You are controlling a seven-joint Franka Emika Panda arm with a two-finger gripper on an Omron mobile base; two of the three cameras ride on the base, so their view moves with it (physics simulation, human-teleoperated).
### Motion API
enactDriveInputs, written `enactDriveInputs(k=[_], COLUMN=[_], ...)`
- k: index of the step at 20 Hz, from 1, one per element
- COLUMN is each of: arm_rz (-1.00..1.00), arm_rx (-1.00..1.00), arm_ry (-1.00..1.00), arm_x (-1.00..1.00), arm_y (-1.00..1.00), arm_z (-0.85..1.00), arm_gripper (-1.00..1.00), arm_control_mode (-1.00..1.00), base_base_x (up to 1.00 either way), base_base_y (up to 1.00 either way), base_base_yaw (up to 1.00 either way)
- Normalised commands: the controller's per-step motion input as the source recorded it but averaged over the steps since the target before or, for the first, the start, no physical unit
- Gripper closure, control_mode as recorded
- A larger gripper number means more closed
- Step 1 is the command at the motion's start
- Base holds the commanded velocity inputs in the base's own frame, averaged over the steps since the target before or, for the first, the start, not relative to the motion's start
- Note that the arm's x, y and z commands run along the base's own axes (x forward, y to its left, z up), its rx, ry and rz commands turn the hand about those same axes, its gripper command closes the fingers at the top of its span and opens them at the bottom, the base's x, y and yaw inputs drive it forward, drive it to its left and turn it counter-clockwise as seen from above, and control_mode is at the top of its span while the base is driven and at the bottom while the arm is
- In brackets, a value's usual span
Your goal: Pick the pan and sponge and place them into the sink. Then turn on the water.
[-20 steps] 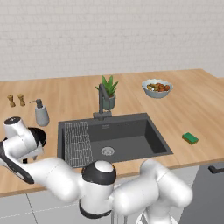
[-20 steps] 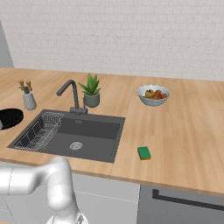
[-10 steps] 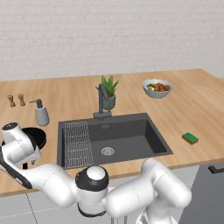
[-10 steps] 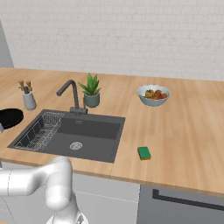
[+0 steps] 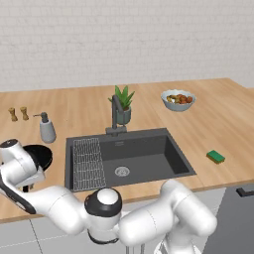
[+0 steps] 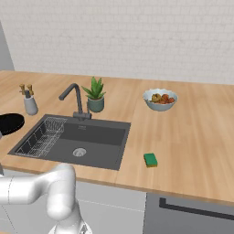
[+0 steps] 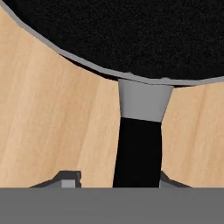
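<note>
Pincer (image 7: pixel 114 179) straddles the black handle of the pan (image 7: pixel 131 35), a finger tip showing on either side, though whether they clench it cannot be told; pan (image 5: pixel 42 155) sits on the wooden surface (image 5: pixel 233 124) left of the sink (image 5: pixel 134 158); sponge (image 5: pixel 216 157) lies well apart, right of the basin.

My pan (image 5: pixel 40 155) sits on the counter (image 5: pixel 223 124) near its front edge, left of the sink (image 5: pixel 144 156); the soap dispenser (image 5: pixel 46 129) stands behind it. The sponge (image 5: pixel 216 157) lies right of the sink, the bowl (image 5: pixel 178 99) behind.
</note>
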Motion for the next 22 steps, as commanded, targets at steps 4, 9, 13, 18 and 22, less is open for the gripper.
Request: enactDriveInputs(k=[4,9,13,18,22], arm_rz=[-0.05,-0.09,-0.14,-0.20,-0.11], arm_rx=[0.00,0.01,0.05,0.12,0.17], arm_ry=[-0.01,-0.11,-0.24,-0.17,-0.02], arm_x=[0.00,-0.03,-0.38,-0.58,-0.59], arm_y=[-0.21,-0.56,-0.71,-0.79,-0.95], arm_z=[-0.25,-0.11,0.10,0.43,0.50], arm_gripper=[1.00,1.00,1.00,1.00,1.00], arm_control_mode=[-1.00,-1.00,-1.00,-1.00,-1.00], base_base_x=[0.00,0.00,0.00,0.00,0.00], base_base_y=[0.00,0.00,0.00,0.00,0.00], base_base_yaw=[0.00,0.00,0.00,0.00,0.00])
